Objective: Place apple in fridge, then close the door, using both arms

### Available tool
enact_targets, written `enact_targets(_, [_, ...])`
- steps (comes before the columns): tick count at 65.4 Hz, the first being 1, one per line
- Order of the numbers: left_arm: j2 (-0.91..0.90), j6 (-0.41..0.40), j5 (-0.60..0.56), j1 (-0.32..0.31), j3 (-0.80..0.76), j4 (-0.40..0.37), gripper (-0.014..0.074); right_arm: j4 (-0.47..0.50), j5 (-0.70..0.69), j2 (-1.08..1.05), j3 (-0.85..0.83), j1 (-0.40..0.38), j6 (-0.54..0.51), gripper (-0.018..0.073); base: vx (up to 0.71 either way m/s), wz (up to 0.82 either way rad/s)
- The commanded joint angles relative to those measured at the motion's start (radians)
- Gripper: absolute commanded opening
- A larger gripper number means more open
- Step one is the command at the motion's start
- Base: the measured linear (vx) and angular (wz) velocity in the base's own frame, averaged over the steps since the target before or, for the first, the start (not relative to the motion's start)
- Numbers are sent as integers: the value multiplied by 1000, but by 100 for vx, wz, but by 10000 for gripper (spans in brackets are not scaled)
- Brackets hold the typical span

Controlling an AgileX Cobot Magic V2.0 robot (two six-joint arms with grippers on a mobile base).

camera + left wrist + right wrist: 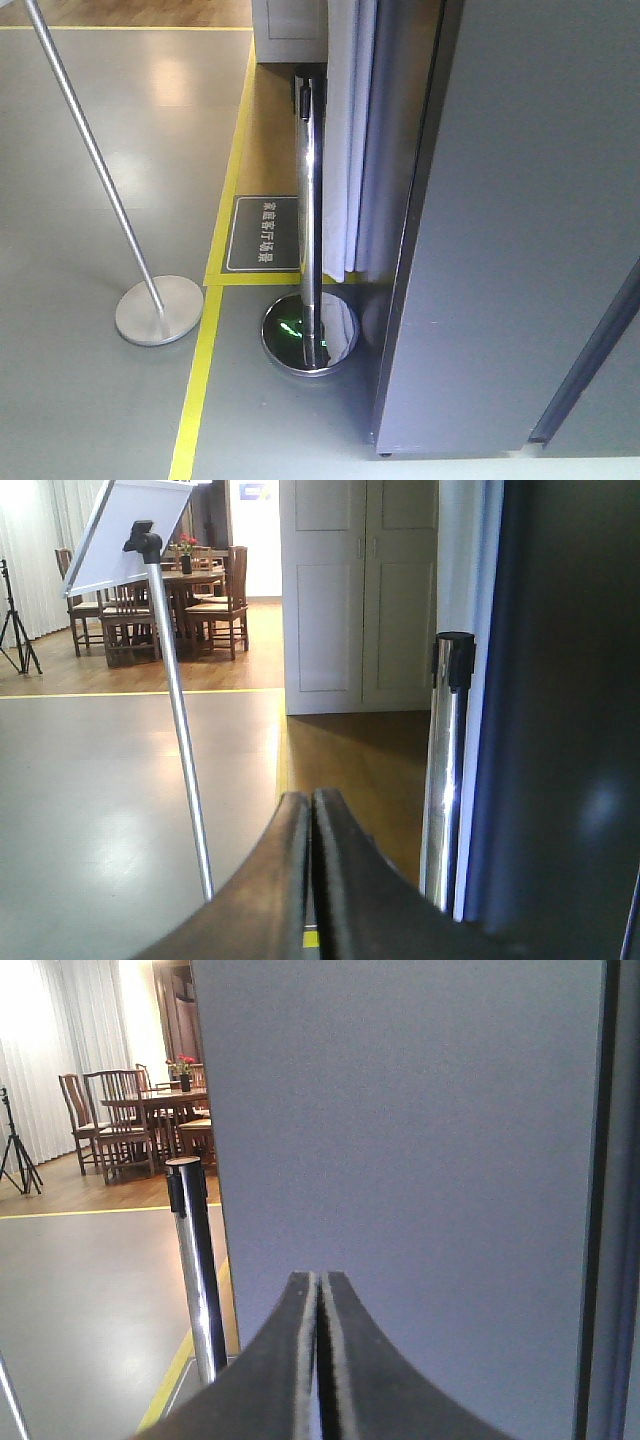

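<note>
The fridge [520, 230] fills the right of the front view as a tall dark grey slab, its outer panels all that shows; its inside is hidden in every view, so what it holds cannot be told. At its far right edge a darker vertical strip may be the door's edge, but that cannot be told. The apple appears in no view.

Just left of the fridge hangs a pale curtain [345, 140], and in front of that stands a chrome post [310, 210] on a mirrored round base, close to the fridge's lower left corner. Further left of the fridge a thinner tilted pole [95, 160] rises from a flat grey disc; the left wrist view shows it carrying a white board [130, 530].

The floor [90, 120] left of the fridge is grey, crossed by yellow tape lines [195, 390]; a dark sign plate [265, 233] lies on the wood strip beside the post. Beyond the fridge stand white cupboard doors [355, 590], a wooden table with chairs [190, 600], and a tripod [15, 620].

The left gripper [311, 810] has its fingers pressed together, nothing between them. The right gripper [320, 1295] is likewise pressed together and holds nothing, facing the fridge's grey panel.
</note>
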Motion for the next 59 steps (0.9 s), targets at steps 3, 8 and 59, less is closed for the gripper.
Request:
enact_targets(3, [-16, -2, -63, 1, -18, 0, -8, -9, -79, -6, 3, -5, 0, -3, 0, 0])
enact_targets(8, [-16, -2, -63, 1, -18, 0, -8, -9, -79, -6, 3, -5, 0, -3, 0, 0])
enact_targets(59, [-16, -2, -63, 1, -18, 0, -8, -9, -69, -6, 3, -5, 0, -3, 0, 0])
